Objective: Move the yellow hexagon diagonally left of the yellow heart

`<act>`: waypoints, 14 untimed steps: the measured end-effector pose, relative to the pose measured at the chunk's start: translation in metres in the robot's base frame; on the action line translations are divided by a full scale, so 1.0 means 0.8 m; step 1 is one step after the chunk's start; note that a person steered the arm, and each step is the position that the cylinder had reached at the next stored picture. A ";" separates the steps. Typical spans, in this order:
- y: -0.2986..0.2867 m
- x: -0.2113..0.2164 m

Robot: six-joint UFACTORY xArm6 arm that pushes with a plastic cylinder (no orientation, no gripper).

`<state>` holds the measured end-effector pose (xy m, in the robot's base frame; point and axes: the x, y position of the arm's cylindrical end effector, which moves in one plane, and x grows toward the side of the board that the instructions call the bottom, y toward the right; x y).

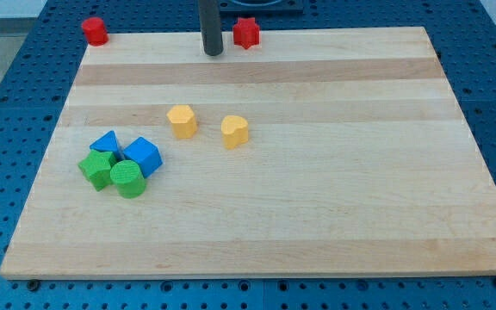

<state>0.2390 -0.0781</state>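
Yellow hexagon [182, 120] lies toward the view's bottom from my tip [212, 52] and a little to the view's left of it, well apart, with bare board between the two. My tip is a plain rod end with nothing to open or shut, and it touches no block now. It stands near the view's top edge of the wooden board [334, 224], just to the view's left of a red block [245, 32].

The yellow heart [235, 131] sits toward the view's bottom from my tip too, but slightly to the view's right, near the hexagon and not touching it. So the two yellow blocks straddle the line running straight down the view from my tip.

To shift the hexagon diagonally left of the heart, I judge my tip must first come down between them or round the hexagon's right side, without nudging the heart.
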 end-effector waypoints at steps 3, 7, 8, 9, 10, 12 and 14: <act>-0.002 0.066; -0.097 0.106; -0.097 0.143; -0.097 0.179; -0.097 0.223; -0.090 0.227; -0.056 0.139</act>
<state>0.3500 -0.1226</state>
